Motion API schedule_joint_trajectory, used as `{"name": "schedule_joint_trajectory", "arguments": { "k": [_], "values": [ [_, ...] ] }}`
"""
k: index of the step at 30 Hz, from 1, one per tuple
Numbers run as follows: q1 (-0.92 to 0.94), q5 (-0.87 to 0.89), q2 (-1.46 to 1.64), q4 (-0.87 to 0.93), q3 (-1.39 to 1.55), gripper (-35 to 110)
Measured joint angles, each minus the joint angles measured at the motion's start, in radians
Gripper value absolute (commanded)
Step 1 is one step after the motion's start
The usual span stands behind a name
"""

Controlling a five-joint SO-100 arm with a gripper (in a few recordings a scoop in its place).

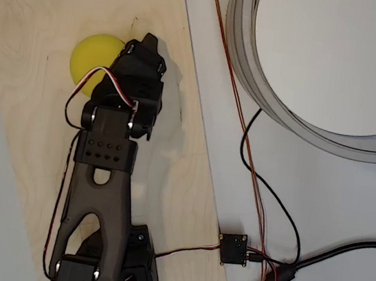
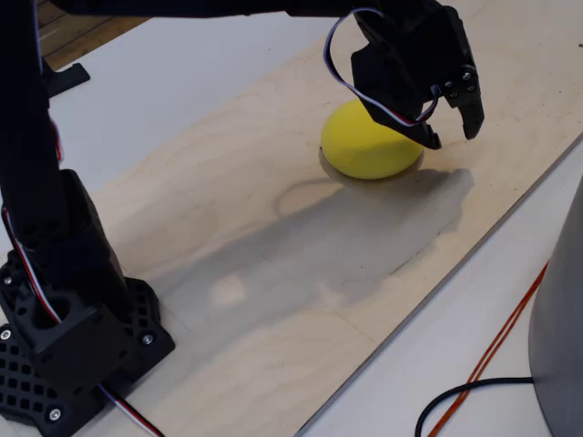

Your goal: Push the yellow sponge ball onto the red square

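Claw (image 2: 453, 135) hangs low beside the yellow sponge ball (image 2: 369, 146), black fingers pointing down, tips apart by a narrow gap and gripping nothing; in the fixed view it sits at the ball's right flank, seemingly touching or just short of it, contact not certain. Overhead view puts the claw (image 1: 144, 51) over the ball's right side, hiding part of the ball (image 1: 91, 58). Ball rests on the pale plywood board (image 2: 273, 264) that lies across the white bench (image 1: 319, 199), toward the board's far end from the arm's base (image 2: 64, 337), nearer the board's left edge in the overhead view. The red square cannot be found in either view; it may lie under the arm or ball, cannot tell. A large grey ring (image 1: 262, 102) and loose cables (image 1: 269, 207) sit on the bench off the board's right edge, well apart from the ball. Step in hand, by my reading: claw set against the ball for a push. Next move calls for a slow sideways sweep kept low and centred, lest the ball roll off line.
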Motion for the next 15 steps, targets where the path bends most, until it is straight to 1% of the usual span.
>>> {"name": "schedule_joint_trajectory", "arguments": {
  "k": [15],
  "values": [
    [-0.034, 0.071, 0.000, -0.017, 0.003, 10]
  ]
}}
